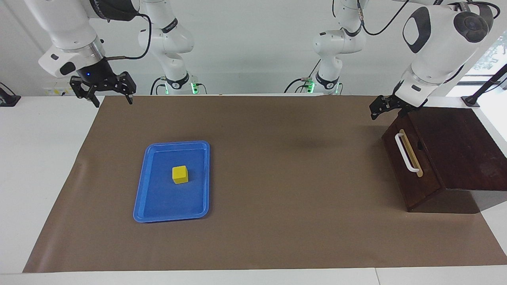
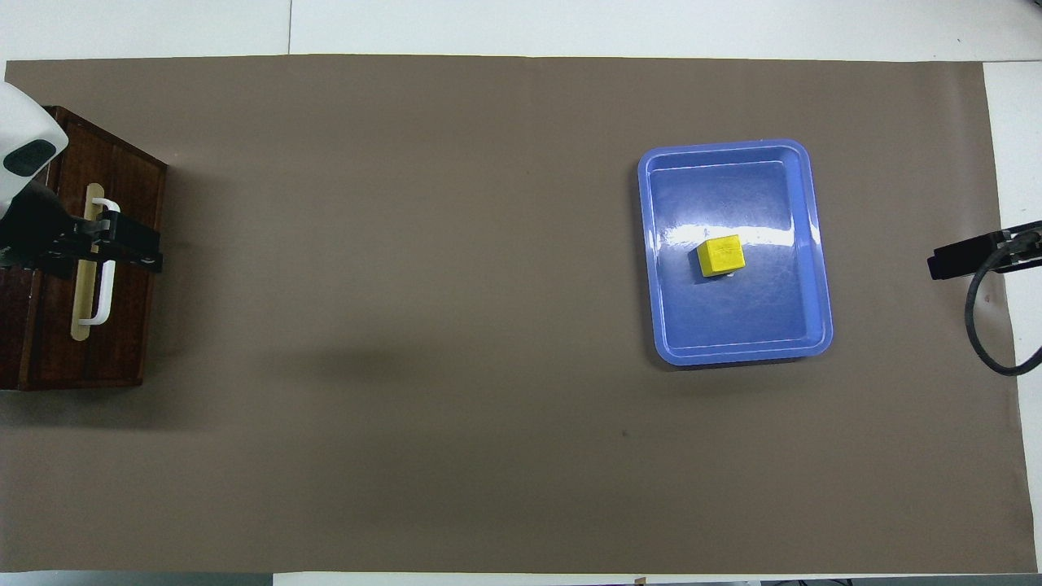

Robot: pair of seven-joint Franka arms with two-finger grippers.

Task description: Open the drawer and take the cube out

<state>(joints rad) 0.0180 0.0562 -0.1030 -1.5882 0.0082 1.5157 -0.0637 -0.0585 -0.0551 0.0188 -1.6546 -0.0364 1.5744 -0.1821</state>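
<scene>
Sitting in the shallow blue plastic tray (image 1: pixel 171 182), you'll find the small bright yellow cube (image 1: pixel 180 174), toward the right arm's end of the counter (image 1: pixel 277 178) with its brown paper cover. Your dark brown wooden drawer (image 1: pixel 416 166) with the white bar handle (image 1: pixel 406 152) is shut, at the left arm's end. Your left claw (image 1: pixel 383 107) hangs just above the drawer's upper front corner nearest the robots; its fingers stand open. Your right claw (image 1: pixel 106 92) waits high over the right arm's end of the counter, fingers spread apart and holding nothing.
</scene>
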